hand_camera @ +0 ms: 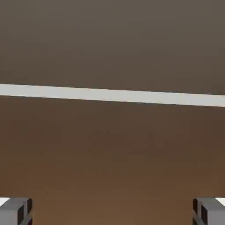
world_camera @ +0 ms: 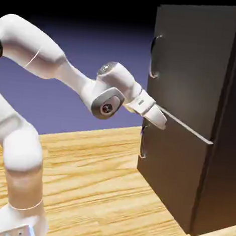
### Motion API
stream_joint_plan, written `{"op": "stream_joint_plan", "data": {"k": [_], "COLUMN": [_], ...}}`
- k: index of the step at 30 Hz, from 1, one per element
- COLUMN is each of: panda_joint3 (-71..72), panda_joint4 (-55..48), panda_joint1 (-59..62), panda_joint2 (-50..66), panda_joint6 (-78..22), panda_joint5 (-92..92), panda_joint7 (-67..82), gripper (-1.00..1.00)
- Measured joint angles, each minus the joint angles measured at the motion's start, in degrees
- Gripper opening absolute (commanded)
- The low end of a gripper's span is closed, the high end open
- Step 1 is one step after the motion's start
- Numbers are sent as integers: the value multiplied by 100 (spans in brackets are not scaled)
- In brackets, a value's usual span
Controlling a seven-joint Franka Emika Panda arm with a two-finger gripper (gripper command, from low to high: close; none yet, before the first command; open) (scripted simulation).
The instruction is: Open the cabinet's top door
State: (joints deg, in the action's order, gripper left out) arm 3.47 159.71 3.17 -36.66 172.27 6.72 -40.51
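The tall dark grey cabinet (world_camera: pixel 225 124) stands at the right of the exterior view. Its top door (world_camera: pixel 195 66) is closed, with a long curved handle (world_camera: pixel 154 56) at its left edge. My gripper (world_camera: pixel 161 123) is below that handle, right at the front face, level with the light seam (world_camera: pixel 187 127) between the two panels. In the hand view the cabinet's flat front fills the picture, crossed by the pale seam (hand_camera: pixel 112 95). My gripper (hand_camera: pixel 112 215) is open and holds nothing. Its fingertips (hand_camera: pixel 15 210) sit far apart at the bottom corners.
The lower panel (world_camera: pixel 170 180) carries a small handle (world_camera: pixel 143 142) just under my hand. The cabinet rests on a wooden table (world_camera: pixel 93 188). My white arm (world_camera: pixel 39 57) arches in from the exterior view's left.
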Motion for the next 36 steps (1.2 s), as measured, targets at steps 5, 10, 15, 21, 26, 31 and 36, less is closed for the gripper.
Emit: {"op": "stream_joint_plan", "data": {"k": [5, 10, 15, 21, 26, 31, 36], "panda_joint3": [643, 1286, 1929, 2701, 3344, 3987, 4631], "panda_joint4": [-240, -479, -719, -1006, -1246, -1485, -1725], "panda_joint1": [714, 1428, 2143, 3000, 3714, 4428, 5143], "panda_joint2": [-742, -1483, -2225, -3115, -3856, -4598, -5340], "panda_joint6": [-322, -644, -966, -1353, -1675, -1997, -2320], "panda_joint5": [1246, 2492, 3738, 5234, 6480, 7726, 8972], "panda_joint7": [361, 722, 1083, 1516, 1877, 2238, 2599], "gripper": [100, 100, 100, 100, 100, 100, 100]}}
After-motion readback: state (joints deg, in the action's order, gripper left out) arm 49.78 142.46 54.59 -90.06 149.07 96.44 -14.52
